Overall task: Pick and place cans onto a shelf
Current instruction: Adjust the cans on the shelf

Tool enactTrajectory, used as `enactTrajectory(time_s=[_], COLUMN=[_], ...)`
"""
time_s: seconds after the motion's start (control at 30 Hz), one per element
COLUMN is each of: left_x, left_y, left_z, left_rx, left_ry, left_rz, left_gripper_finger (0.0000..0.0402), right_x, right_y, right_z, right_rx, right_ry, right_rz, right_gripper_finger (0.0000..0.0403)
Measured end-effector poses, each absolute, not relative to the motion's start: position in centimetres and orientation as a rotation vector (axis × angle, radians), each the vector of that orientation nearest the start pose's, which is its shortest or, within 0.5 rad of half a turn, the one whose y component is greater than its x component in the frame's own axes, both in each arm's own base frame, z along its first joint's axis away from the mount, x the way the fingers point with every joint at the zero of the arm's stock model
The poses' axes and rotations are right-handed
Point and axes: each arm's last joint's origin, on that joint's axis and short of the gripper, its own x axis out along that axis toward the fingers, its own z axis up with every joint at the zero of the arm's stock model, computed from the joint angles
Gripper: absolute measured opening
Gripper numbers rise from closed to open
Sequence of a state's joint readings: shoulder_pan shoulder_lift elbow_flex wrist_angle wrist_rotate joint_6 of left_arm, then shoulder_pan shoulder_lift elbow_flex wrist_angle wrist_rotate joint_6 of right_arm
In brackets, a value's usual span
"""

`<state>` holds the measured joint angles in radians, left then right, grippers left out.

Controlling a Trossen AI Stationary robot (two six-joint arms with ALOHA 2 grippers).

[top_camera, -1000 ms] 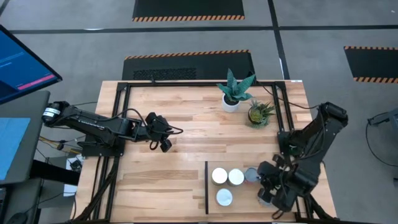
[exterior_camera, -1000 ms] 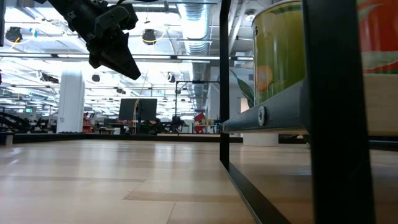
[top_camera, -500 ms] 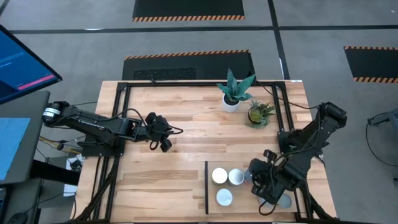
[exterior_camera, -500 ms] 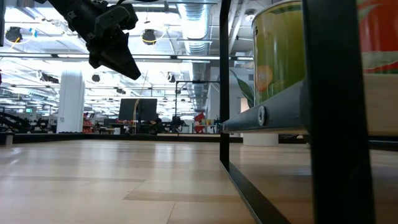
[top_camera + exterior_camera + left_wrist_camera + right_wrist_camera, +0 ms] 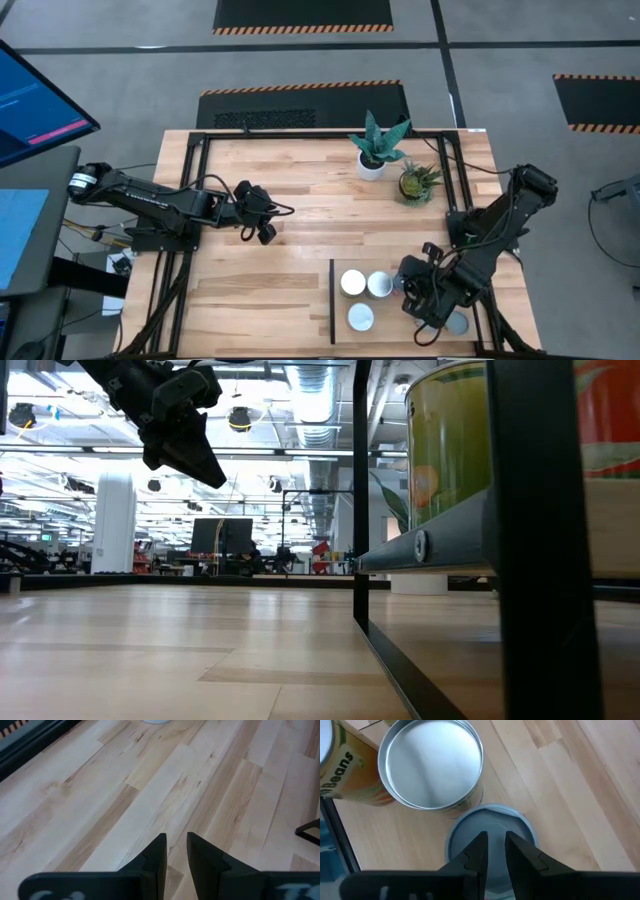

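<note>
Three cans stand on the shelf (image 5: 388,326): two white-topped (image 5: 353,283) (image 5: 360,317) and one silvery-topped (image 5: 379,285). My right gripper (image 5: 410,288) hangs over the shelf's right part, pointing steeply down, fingers part open. It hangs just above a grey-blue-topped can (image 5: 490,831), next to the silvery-topped can (image 5: 431,765) and a yellow "Beans" can (image 5: 335,780). A fourth can (image 5: 457,323) stands at the near right. My left gripper (image 5: 265,233) waits slightly open above bare table at the left (image 5: 175,851).
Two potted plants (image 5: 378,145) (image 5: 417,183) stand at the far right of the table. A black frame (image 5: 300,135) runs around the tabletop. In the low view the shelf's edge (image 5: 440,545) carries a yellow-green can (image 5: 450,440). Bare wood lies between the arms.
My right gripper has moved toward the table's left edge and a little down, coming over the grey-blue-topped can and covering it in the high view. The can at the near right now shows beside the arm. My left arm has kept still.
</note>
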<state>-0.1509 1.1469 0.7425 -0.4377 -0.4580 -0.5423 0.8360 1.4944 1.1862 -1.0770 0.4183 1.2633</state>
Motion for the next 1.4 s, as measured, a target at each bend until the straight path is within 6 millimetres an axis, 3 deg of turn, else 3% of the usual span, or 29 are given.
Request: enactTrajectory(time_s=[0.37, 1.03, 1.4], left_x=[22.2, 22.2, 22.2], left_y=[-2.1, -2.1, -2.1], left_z=[23.3, 23.3, 23.3], left_rx=[-0.255, -0.256, -0.258], left_ry=[0.7, 0.699, 0.698], left_rz=[0.494, 0.495, 0.495], left_gripper_finger=[0.0061, 0.0061, 0.0061], right_x=[18.8, 18.7, 18.5], right_y=[19.2, 19.5, 20.0], right_z=[24.6, 24.6, 26.7], right_rx=[0.321, 0.343, 0.335], right_ry=[1.1, 1.139, 1.114], right_rz=[-0.357, -0.326, -0.316], right_gripper_finger=[0.0092, 0.0092, 0.0092])
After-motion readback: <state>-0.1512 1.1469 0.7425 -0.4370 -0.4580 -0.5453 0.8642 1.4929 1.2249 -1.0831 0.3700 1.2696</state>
